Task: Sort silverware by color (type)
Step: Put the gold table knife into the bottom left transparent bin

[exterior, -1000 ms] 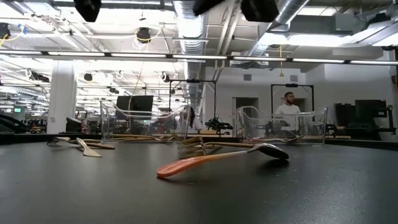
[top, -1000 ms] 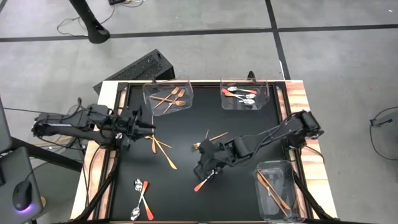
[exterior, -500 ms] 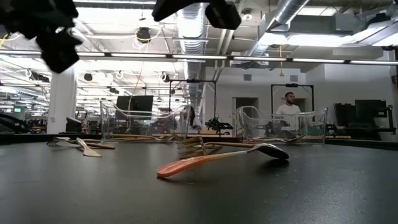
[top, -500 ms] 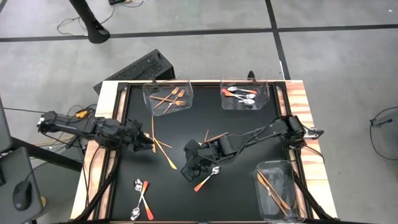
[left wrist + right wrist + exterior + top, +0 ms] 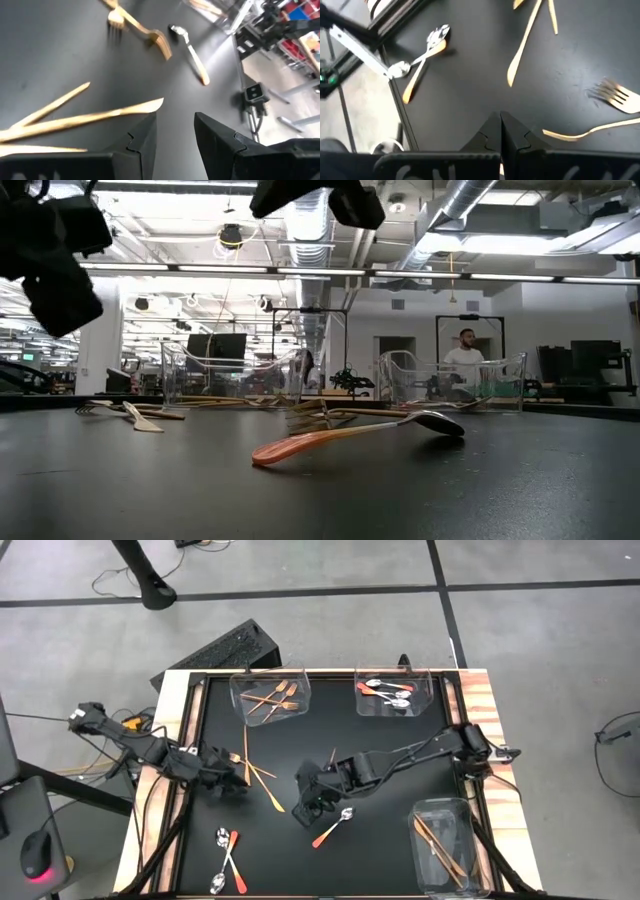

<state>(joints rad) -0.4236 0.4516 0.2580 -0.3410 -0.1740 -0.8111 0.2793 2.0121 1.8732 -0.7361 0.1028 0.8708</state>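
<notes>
My left gripper (image 5: 235,786) is open and hangs above the table's left half. It stands over the near ends of several slim gold sticks (image 5: 75,118), which lie flat (image 5: 262,787). My right gripper (image 5: 304,806) is shut and hovers over bare table near the middle, high in the low view (image 5: 310,200). A silver-bowled spoon with a red-orange handle (image 5: 335,827) lies flat just right of it, close in the low view (image 5: 350,434). Two more such spoons (image 5: 225,860) lie near the table's near left corner. A copper-gold fork (image 5: 607,107) lies by the middle.
Three clear bins stand on the table. The far left bin (image 5: 240,690) holds copper forks, the far right bin (image 5: 362,705) holds spoons, and the near right bin (image 5: 470,860) holds gold sticks. A dark keyboard-like box (image 5: 215,655) lies beyond the far left corner. A person (image 5: 463,352) stands far behind.
My left gripper has moved toward the near edge and down, from beside the far ends of the gold sticks to over their near ends. My right gripper has moved left, away from the lone spoon. The silverware has stayed where it was.
</notes>
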